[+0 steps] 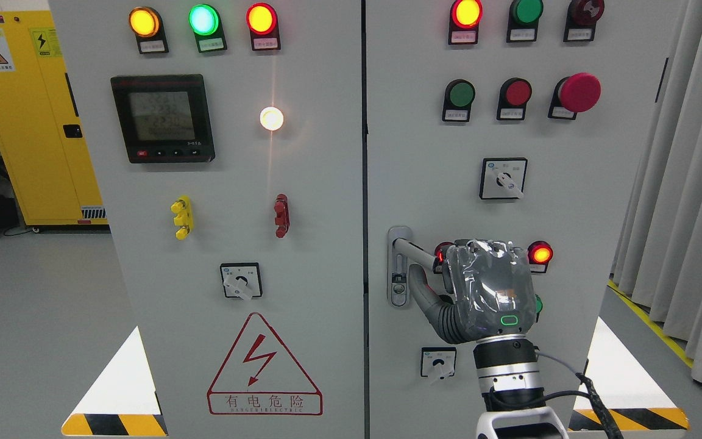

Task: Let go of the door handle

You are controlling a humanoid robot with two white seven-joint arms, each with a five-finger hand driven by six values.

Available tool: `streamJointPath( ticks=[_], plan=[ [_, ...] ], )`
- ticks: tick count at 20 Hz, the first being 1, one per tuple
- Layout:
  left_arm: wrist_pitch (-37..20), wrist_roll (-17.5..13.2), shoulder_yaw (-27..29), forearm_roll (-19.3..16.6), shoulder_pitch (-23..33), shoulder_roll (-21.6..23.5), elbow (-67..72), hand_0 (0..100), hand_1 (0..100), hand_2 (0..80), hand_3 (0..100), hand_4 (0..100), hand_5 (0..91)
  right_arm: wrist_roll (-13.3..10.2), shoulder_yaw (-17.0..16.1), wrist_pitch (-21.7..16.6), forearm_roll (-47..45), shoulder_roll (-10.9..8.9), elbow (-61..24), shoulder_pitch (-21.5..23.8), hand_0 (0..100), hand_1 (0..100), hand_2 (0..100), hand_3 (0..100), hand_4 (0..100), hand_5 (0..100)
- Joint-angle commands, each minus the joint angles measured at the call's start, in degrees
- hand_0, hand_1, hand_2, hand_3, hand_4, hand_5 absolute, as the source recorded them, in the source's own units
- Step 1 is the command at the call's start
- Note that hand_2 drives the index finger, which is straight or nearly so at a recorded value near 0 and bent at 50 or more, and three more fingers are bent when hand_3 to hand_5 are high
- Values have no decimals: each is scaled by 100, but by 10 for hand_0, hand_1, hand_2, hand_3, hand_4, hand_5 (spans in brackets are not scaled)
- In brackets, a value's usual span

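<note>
Right hand (490, 286) was clamped on door handle (415, 250); lever's long axis ran 10-to-4 o'clock, its pivot at hand's 10 o'clock.

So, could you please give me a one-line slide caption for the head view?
Right hand at the door handle of the right cabinet door, thumb hooked below it.

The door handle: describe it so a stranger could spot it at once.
On the grey electrical cabinet's right door, look just right of the centre seam, at mid height. The slim silver metal lever handle juts rightward from an oval lock plate, and the robot's right hand covers its end. Everything else nearby is a lamp or switch.
</note>
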Motion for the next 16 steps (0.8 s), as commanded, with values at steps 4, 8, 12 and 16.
streamJointPath(
  ticks=[4,8,12,16],
  plan=[
    [-5,-1,0,0,0,0,-70,120,556,0,0,0,0,4,-112,-51,0,-8,-14,-25,465,452,1000,1000,1000,1000],
    [-5,-1,0,0,0,0,-70,120,556,0,0,0,0,4,-138,-51,0,0,-14,-34,463,453,1000,1000,1000,1000],
    [-5,-1,0,0,0,0,-70,120,556,0,0,0,0,4,-138,-51,0,-8,-58,-43,458,453,1000,1000,1000,1000],
    [-5,-1,0,0,0,0,-70,120,556,0,0,0,0,118,-147,-51,0,-8,-58,-52,455,454,1000,1000,1000,1000]
  ],
)
